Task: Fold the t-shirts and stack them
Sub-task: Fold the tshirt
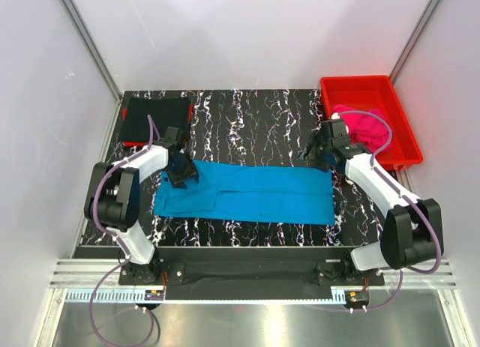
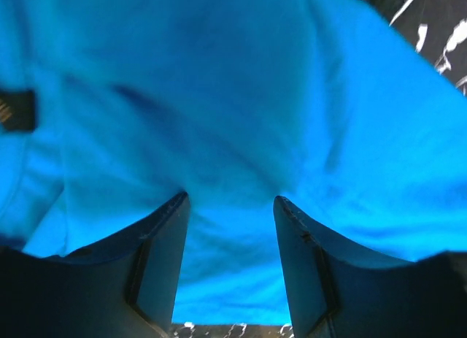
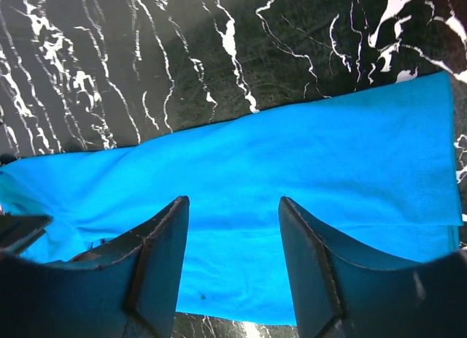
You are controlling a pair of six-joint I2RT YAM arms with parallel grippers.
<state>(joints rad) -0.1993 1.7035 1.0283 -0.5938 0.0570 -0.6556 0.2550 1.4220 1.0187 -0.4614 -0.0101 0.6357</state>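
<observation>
- The turquoise t-shirt (image 1: 247, 193) lies as a long folded strip across the middle of the table (image 1: 255, 111). The black t-shirt (image 1: 156, 116) sits folded flat at the far left corner, and the pink t-shirt (image 1: 364, 126) is crumpled in the red bin (image 1: 358, 83).
- The left gripper (image 1: 181, 174) hangs over the strip's left end and the right gripper (image 1: 316, 154) is by its far right corner. Both have their jaws apart, nothing held.
- Risk: the left gripper could pinch only the top layer, and then the fold peels open on the lift.
- Risk: the right gripper is close to the cloth's edge, so closing there may catch nothing and skew the strip.
- The right wrist view shows the stitched hem (image 3: 438, 148) and bare table beyond it. The left wrist view is just blurred blue, very close. Only the top view shows the other shirts.
</observation>
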